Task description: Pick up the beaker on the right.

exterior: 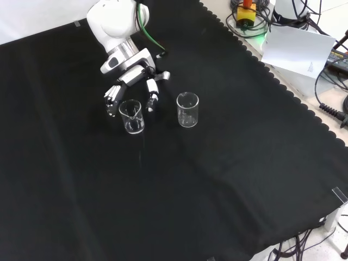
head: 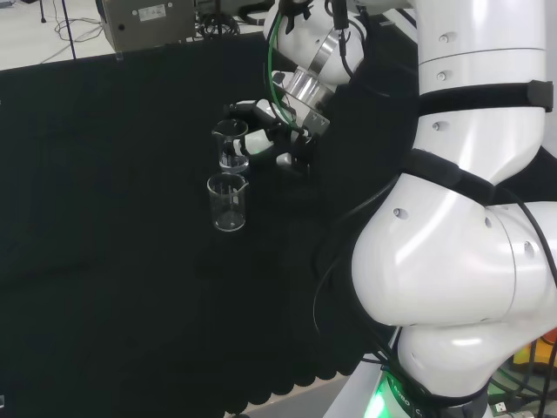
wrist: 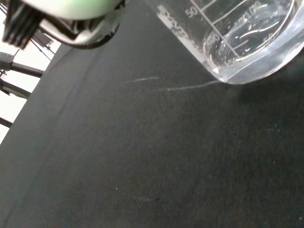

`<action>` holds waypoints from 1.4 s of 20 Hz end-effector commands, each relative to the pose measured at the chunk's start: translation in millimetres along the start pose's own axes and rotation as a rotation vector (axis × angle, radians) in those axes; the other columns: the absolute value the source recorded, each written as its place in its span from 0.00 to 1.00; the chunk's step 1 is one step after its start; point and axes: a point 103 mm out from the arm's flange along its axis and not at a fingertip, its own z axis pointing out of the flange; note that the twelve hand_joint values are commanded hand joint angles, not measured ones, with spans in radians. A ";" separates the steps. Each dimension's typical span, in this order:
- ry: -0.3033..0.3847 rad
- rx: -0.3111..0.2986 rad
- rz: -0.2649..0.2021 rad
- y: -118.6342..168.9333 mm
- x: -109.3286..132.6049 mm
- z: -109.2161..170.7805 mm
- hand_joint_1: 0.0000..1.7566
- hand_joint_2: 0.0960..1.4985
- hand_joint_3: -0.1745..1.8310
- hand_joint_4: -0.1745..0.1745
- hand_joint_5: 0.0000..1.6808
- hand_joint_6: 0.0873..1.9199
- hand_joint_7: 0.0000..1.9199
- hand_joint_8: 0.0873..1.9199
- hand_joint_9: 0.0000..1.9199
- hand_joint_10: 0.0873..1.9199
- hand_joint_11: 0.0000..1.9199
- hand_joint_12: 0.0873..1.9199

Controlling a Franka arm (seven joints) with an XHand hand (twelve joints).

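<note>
Two clear glass beakers stand upright on the black cloth. In the front view one beaker [exterior: 132, 116] is on the left and the other beaker [exterior: 187, 109] on the right. The hand [exterior: 130, 80] reaches down over the left one, with fingers [exterior: 111, 100] on one side and a finger [exterior: 152, 101] on the other, partly bent, small gaps showing. In the head view that same beaker [head: 231, 144] is the farther one, beside the hand [head: 259, 136], and the free beaker [head: 228, 202] stands nearer. The wrist view shows the beaker's base [wrist: 247, 57] close up.
The arm's white links [head: 461, 226] stand at the head view's right. A grey box [head: 148, 22] sits beyond the cloth's far edge. In the front view a white sheet [exterior: 296, 49] and cables lie past the scalloped cloth edge [exterior: 283, 87].
</note>
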 end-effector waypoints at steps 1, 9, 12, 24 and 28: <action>0.016 -0.016 -0.010 2.7 -3.0 -0.8 0.51 0.28 0.42 0.28 0.24 0.03 0.13 0.36 0.23 0.30 0.05 0.73; 0.042 -0.014 -0.014 4.3 -14.4 -4.5 0.51 0.28 0.43 0.28 0.24 0.03 0.13 0.36 0.22 0.31 0.04 0.73; 0.050 0.006 -0.024 5.0 -16.7 -0.9 0.51 0.28 0.43 0.28 0.24 0.03 0.12 0.36 0.22 0.31 0.04 0.73; 0.075 -0.027 -0.037 6.8 -20.7 6.7 0.54 0.28 0.43 0.26 0.26 0.04 0.14 0.37 0.23 0.32 0.03 0.73; 0.085 -0.015 -0.042 8.0 -21.2 9.0 0.54 0.27 0.43 0.26 0.26 0.04 0.15 0.37 0.23 0.32 0.03 0.73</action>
